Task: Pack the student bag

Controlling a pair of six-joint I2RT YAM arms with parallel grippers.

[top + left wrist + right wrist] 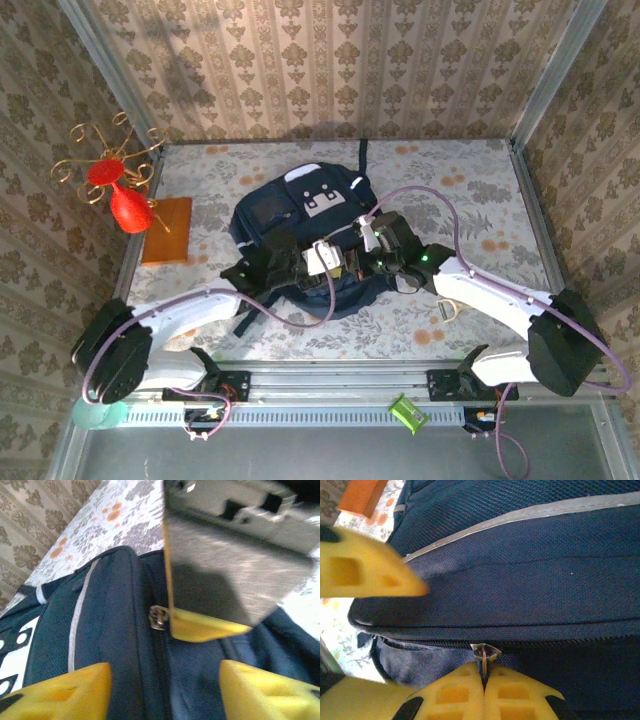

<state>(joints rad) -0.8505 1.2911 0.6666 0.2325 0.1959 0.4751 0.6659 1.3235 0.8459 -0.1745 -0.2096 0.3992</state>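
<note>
The student bag (290, 205), dark navy with white-grey patches and a pale stripe, lies in the middle of the table. Both grippers meet at its near edge. My right gripper (484, 672) is shut on the metal zip pull (485, 653) of the bag (530, 580). My left gripper (165, 690) is open, its yellow fingers (65, 690) straddling the zip line of the bag (115, 645) with nothing between them. The zip slider (159, 617) sits just ahead, beside a right gripper fingertip (200, 627). From above, the left gripper (340, 268) and right gripper (362, 262) almost touch.
A red vase (125, 205) on a gold wire stand sits at the left by an orange board (168, 230). A small pale ring (447, 308) lies on the cloth near the right arm. A green object (407, 412) rests on the front rail. Patterned walls enclose the table.
</note>
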